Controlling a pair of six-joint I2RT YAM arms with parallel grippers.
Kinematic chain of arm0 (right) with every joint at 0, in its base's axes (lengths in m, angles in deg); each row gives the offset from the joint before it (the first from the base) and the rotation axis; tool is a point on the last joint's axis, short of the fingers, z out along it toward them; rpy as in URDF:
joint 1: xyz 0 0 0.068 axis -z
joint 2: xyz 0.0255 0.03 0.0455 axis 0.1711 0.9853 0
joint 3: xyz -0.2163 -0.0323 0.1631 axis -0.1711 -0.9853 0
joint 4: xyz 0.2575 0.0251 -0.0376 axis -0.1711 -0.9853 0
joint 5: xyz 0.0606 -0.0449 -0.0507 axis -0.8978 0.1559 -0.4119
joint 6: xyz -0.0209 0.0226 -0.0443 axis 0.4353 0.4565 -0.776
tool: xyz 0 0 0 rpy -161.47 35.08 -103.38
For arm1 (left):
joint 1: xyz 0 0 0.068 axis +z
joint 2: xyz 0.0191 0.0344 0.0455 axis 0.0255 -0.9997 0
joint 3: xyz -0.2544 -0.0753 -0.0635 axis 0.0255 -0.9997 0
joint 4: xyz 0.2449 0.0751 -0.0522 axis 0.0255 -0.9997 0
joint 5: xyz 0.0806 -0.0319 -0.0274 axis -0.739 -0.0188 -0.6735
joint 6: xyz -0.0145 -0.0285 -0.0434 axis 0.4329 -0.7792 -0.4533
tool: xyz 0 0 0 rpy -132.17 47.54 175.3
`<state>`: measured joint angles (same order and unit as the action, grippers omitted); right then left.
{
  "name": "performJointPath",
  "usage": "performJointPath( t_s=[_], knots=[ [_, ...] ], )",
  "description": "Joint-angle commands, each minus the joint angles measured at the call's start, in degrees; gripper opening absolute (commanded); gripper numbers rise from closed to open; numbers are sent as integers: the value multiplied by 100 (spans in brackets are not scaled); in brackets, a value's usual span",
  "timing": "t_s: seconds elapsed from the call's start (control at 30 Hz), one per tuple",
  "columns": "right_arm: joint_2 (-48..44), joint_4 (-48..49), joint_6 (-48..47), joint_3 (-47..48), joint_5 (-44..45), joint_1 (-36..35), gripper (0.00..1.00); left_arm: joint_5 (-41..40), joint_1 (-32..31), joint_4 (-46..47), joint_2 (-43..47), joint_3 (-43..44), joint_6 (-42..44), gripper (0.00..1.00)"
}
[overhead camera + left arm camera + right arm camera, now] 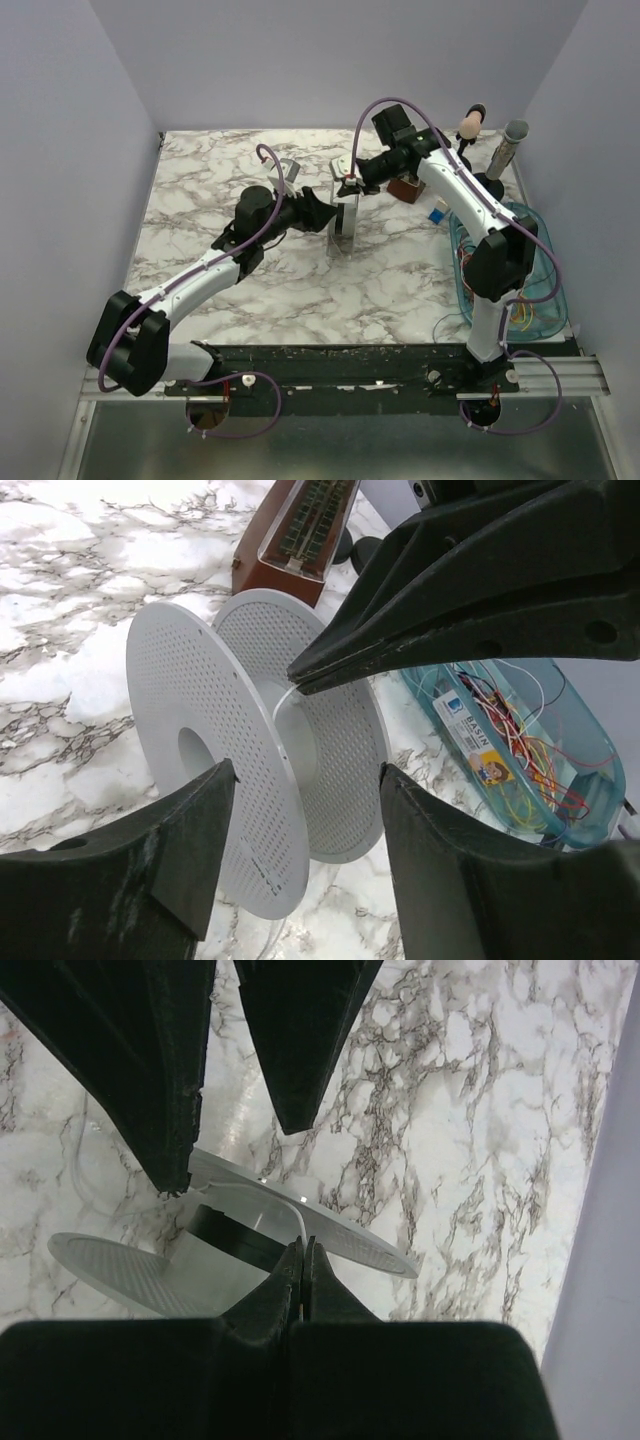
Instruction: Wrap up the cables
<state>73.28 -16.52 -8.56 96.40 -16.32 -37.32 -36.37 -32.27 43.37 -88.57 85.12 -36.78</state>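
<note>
A white spool (341, 215) with two perforated flanges stands on edge mid-table. My right gripper (350, 187) is shut on a thin white cable (270, 1192) that curves down to the spool's hub (225, 1235). Its pinched tips (303, 1248) hang just over the spool, and they also show in the left wrist view (295, 675). My left gripper (305, 780) is open at the spool's left side (322, 212), with the flange edges (250, 860) between its fingers. The thin red, orange, yellow and green cables (520, 750) lie tangled in a basin.
A clear blue basin (540, 250) sits at the right edge beside the right arm. A brown wooden metronome-like box (290, 540) stands behind the spool. Two microphone-like objects (470, 125) (512, 140) stand at the back right. Grey walls close in the table.
</note>
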Motion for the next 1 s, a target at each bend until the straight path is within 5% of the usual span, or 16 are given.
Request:
performJointPath(
  t_s=[0.0,0.13,0.87,0.97],
  knots=[
    [229,-61,-196,28,-320,-5,1,80,5,162,-190,-23,187,63],
    [247,-44,-187,-69,-365,-5,1,-280,-39,-180,-295,126,625,54],
    [555,238,-82,-298,-277,-145,1,-474,-355,-268,-752,565,1004,55],
    [414,237,-3,-376,-356,-172,1,-964,-400,-601,-866,706,1119,42]
  ],
)
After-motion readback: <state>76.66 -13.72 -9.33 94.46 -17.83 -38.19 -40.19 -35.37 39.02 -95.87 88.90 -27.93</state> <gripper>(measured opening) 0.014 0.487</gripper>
